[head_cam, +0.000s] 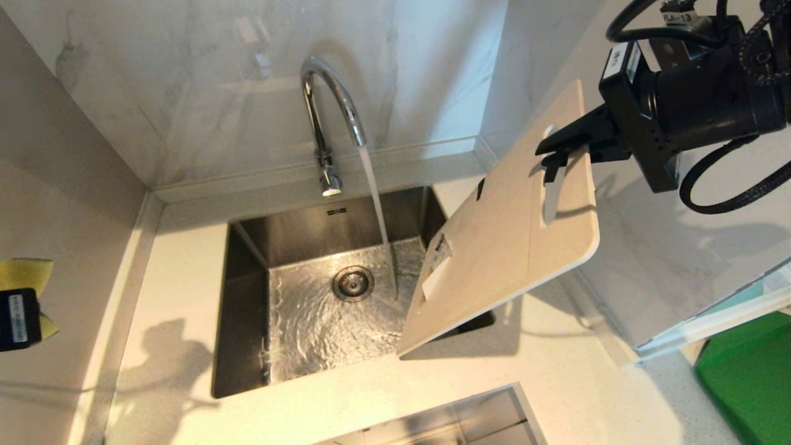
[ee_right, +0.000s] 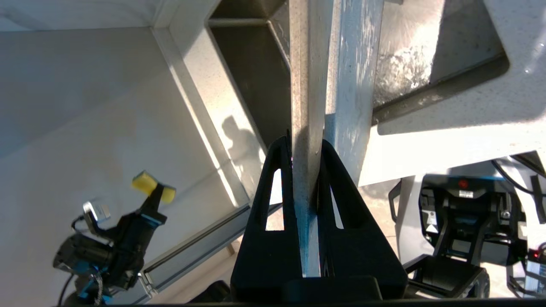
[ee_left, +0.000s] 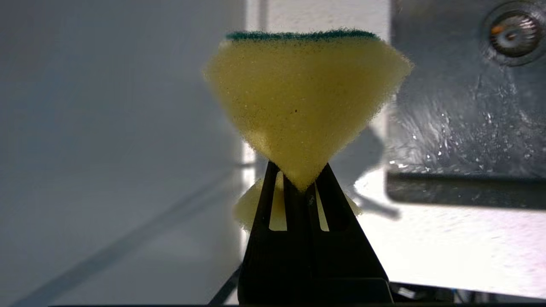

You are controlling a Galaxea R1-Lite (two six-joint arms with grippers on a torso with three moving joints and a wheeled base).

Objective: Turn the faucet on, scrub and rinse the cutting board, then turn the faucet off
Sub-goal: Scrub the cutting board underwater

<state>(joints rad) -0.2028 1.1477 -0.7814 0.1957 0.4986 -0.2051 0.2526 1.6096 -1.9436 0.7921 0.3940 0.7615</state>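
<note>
Left gripper (ee_left: 298,179) off the counter's left edge, clenched on a yellow sponge (ee_left: 305,102). Faucet (head_cam: 327,117) at the sink's (head_cam: 247,247) back edge, water pouring. Right gripper (head_cam: 565,151) grasps the cutting board (head_cam: 500,247), tilted above the sink's right edge.

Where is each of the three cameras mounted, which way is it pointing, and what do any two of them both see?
Head view: on the robot's head, facing down at the sink and running faucet; the right gripper holds the cutting board.
Left wrist view: behind the left gripper, shut on the sponge, sink beyond.
Right wrist view: behind the right gripper's fingers, looking along the clamped board's edge toward the sink.
Shared: the right wrist and head views both show the sponge-holding left gripper.
</note>
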